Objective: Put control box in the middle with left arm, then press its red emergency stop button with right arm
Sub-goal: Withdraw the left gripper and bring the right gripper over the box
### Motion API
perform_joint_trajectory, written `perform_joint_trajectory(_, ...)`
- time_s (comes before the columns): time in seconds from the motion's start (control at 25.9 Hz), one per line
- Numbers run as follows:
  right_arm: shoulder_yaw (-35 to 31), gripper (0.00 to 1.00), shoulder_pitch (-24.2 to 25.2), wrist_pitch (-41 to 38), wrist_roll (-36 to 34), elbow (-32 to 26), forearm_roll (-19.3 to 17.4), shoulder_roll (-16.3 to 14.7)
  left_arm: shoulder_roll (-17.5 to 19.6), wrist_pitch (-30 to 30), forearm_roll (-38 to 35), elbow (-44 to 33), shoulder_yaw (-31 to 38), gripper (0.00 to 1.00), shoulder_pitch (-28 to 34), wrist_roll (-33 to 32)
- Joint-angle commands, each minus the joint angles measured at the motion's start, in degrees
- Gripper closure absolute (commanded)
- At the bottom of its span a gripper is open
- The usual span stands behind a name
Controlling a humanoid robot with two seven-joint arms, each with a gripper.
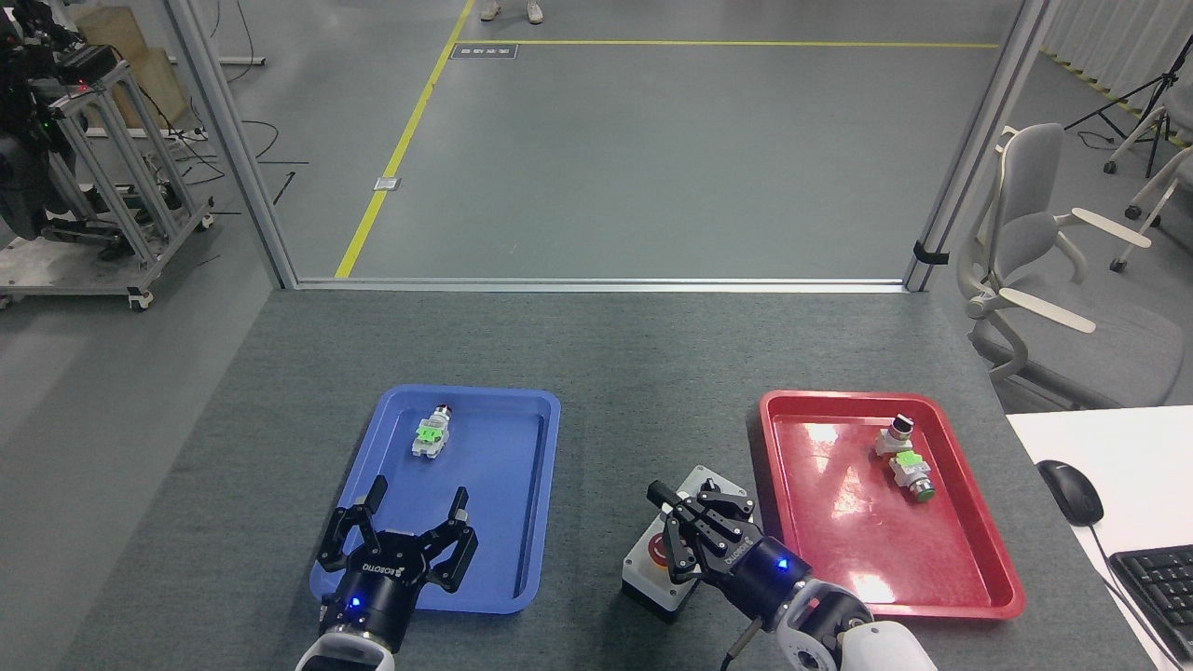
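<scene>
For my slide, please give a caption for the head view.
Right black gripper over the grey control box; left black gripper open above the blue tray.

Single head view, high, facing forward-down over tabletop (596, 354).

Floor: smooth grey floor (671, 158), with a yellow line (403, 144) running away from the table and another crossing at the far end.
Frame: two slanted aluminium posts, left post (233, 149) and right post (974, 149).
Left side: metal cart (102, 186) on wheels, cables on the floor.
Right side: grey office chair (1044, 280), white desk (1109, 485) with black mouse (1070, 491) and keyboard (1156, 587).
Far edge: a person's shoes (511, 11).
</scene>
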Motion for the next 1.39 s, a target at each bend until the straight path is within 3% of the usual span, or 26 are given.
perform_joint_trajectory(0.0,0.33,1.0,0.0,-0.06,0.86,0.77,-0.09,0.0,0.17,-0.14,0.08,-0.01,0.36,0.01,0.32,-0.21)
perform_joint_trajectory(0.54,1.82,1.0,0.09,-0.59,3.41,3.32,0.0,0.35,0.25,-0.84,0.35,-0.97,2.47,0.01,0.41,-0.65)
perform_joint_trajectory(0.66,1.91,1.0,0.27,-0.59,3.77,3.32,0.0,0.35,0.25,-4.97,0.61,-1.94,5.63,0.01,0.58,-2.49)
perform_joint_trajectory(0.89,2.26,1.0,0.8,-0.59,3.85,4.9,0.0,0.44,-0.1,-21.06,2.11,-2.73,17.41,0.01,0.67,-7.68)
perform_joint_trajectory(1.35,2.26,1.0,-0.7,0.29,2.97,4.9,-1.93,0.79,0.17,-22.73,1.67,-5.46,20.23,0.02,3.13,-9.0)
